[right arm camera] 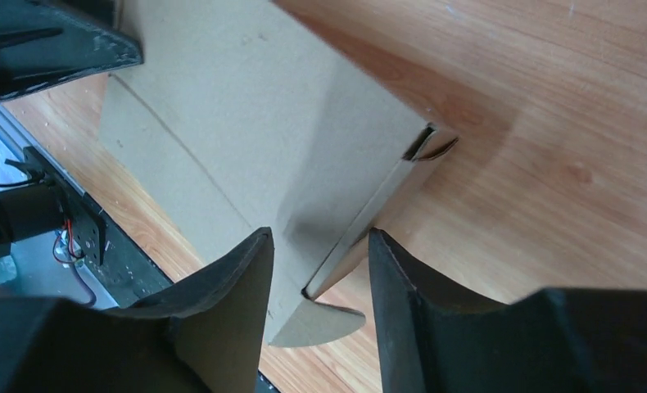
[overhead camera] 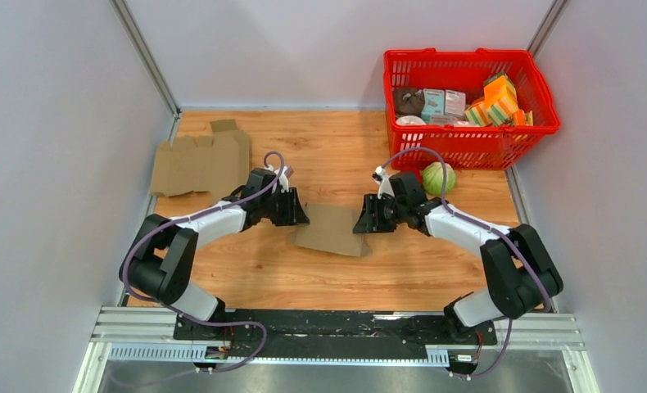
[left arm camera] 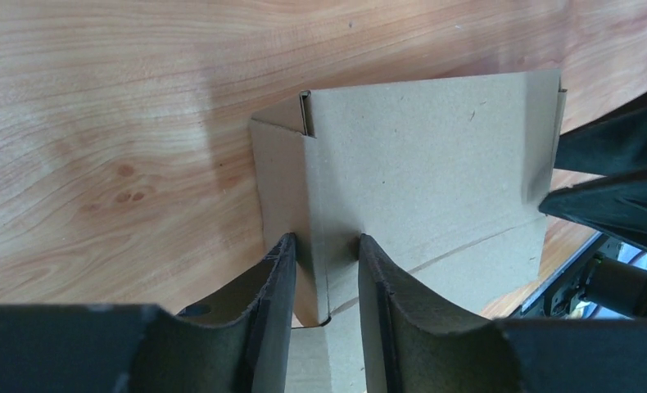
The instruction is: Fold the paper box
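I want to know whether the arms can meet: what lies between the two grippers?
The box lies between the left gripper and the right gripper, as the top view shows.

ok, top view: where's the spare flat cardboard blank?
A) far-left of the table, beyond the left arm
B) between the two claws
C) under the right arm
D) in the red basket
A: the flat cardboard blank lies unfolded at the far left of the table, beyond the left arm.
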